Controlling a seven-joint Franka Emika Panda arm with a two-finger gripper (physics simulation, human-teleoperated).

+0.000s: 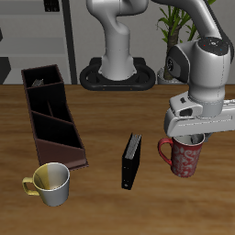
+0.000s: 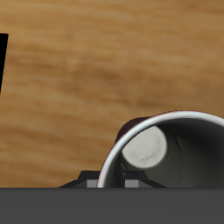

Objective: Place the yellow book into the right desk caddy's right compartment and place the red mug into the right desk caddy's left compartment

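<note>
The red mug [image 1: 184, 157] stands upright on the table near the front, beside the black book. My gripper [image 1: 195, 139] is straight above it, with its fingers down at the rim, one inside and one outside the wall. The wrist view shows the mug's whitish inside [image 2: 166, 153] very close, its rim running between the narrow-set fingers, so the gripper looks shut on the mug's wall. The right desk caddy [image 1: 53, 115], a long dark maroon box with dividers, lies far across the table from the mug. The yellow book is out of view.
A black book [image 1: 132, 162] stands upright between the red mug and the caddy; its edge also shows in the wrist view [image 2: 3, 66]. A yellow-and-white mug [image 1: 51, 183] stands by the caddy's near end. The robot's base [image 1: 117, 72] is at the back.
</note>
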